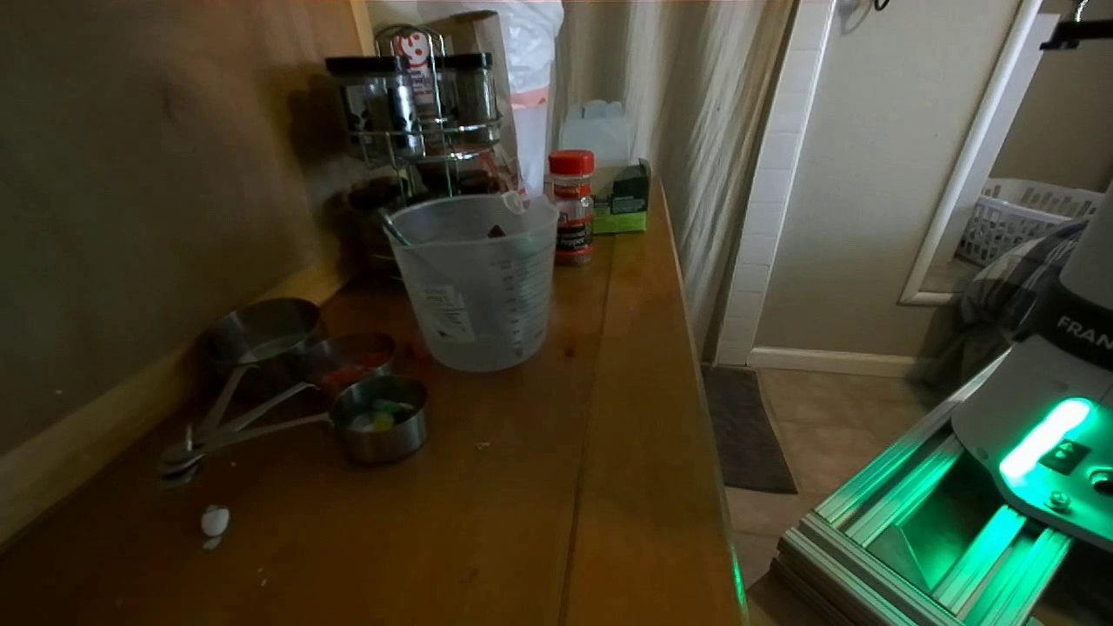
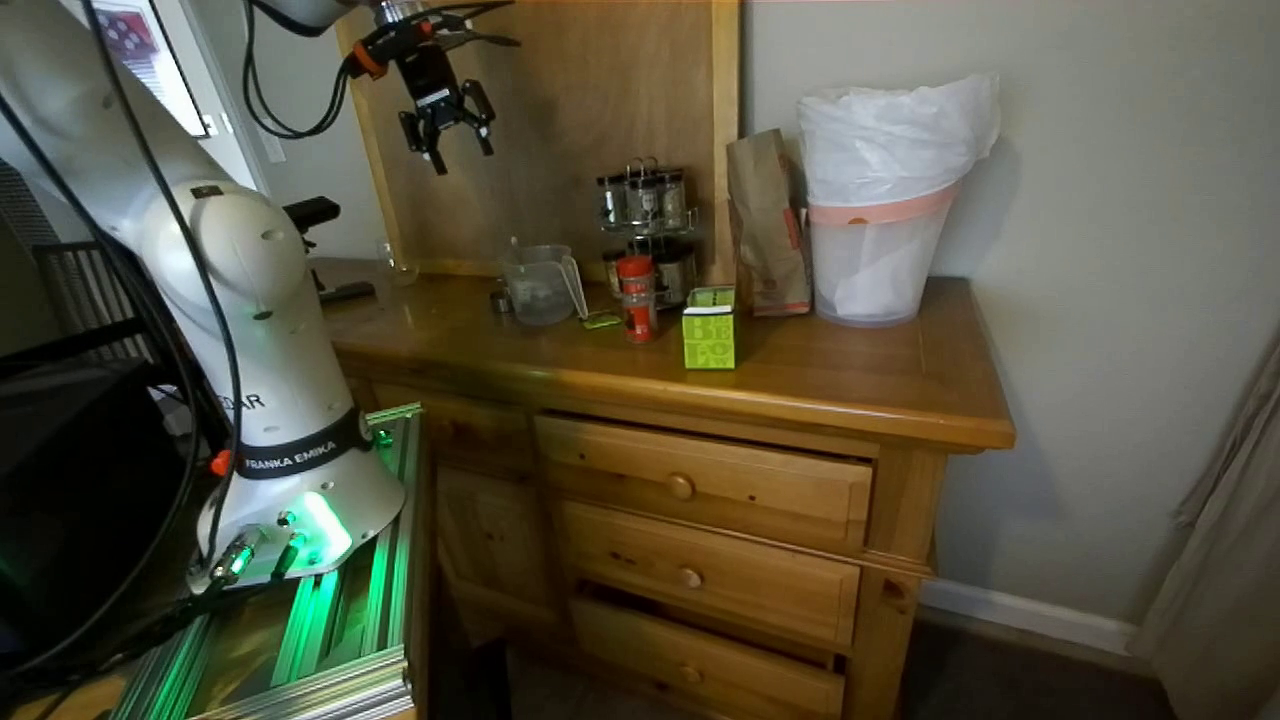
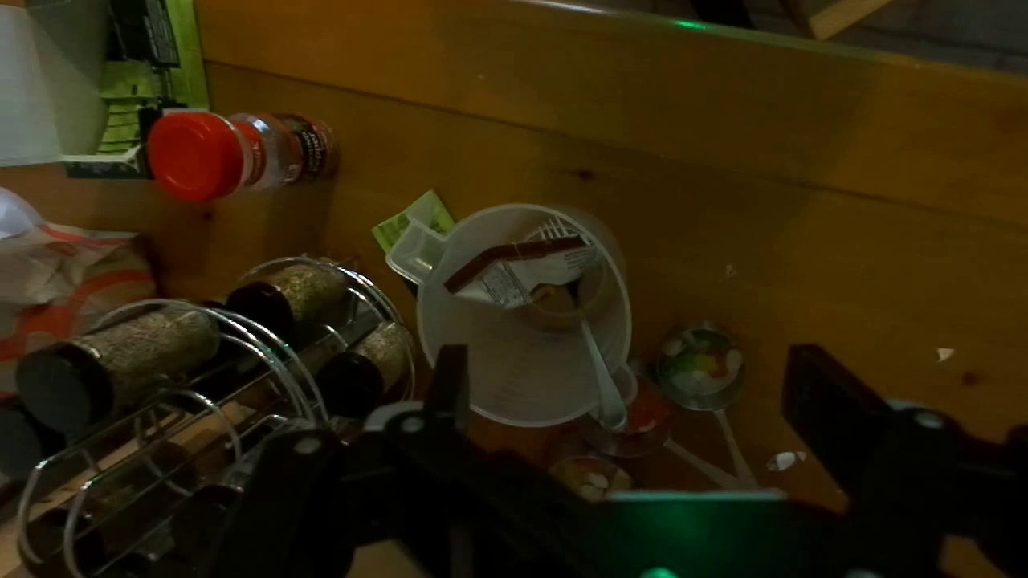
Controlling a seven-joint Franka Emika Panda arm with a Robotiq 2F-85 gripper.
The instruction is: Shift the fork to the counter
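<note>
The fork [image 3: 601, 365] stands tilted inside the translucent plastic cup [image 3: 514, 353]. In the wrist view its handle leans over the rim and its tines lie low, beside a white and brown packet [image 3: 502, 277]. The handle end also shows above the rim in both exterior views [image 1: 396, 229] [image 2: 514, 243]. The cup [image 1: 487, 304] stands upright on the brown wooden counter [image 1: 648, 487], which also shows in the other views [image 2: 850, 365] [image 3: 803, 144]. My gripper [image 2: 463, 158] is open and empty, high above the counter. In the wrist view its spread fingers [image 3: 630, 353] frame the fork's handle end from above.
Metal measuring cups [image 1: 383, 422] with food bits sit beside the cup. A wire spice rack [image 2: 648, 225], a red-capped pepper bottle [image 2: 637, 300], a green box [image 2: 709, 335], a paper bag [image 2: 770, 230] and a lined bin [image 2: 870, 255] stand along the counter. A wooden panel [image 2: 600, 80] rises behind.
</note>
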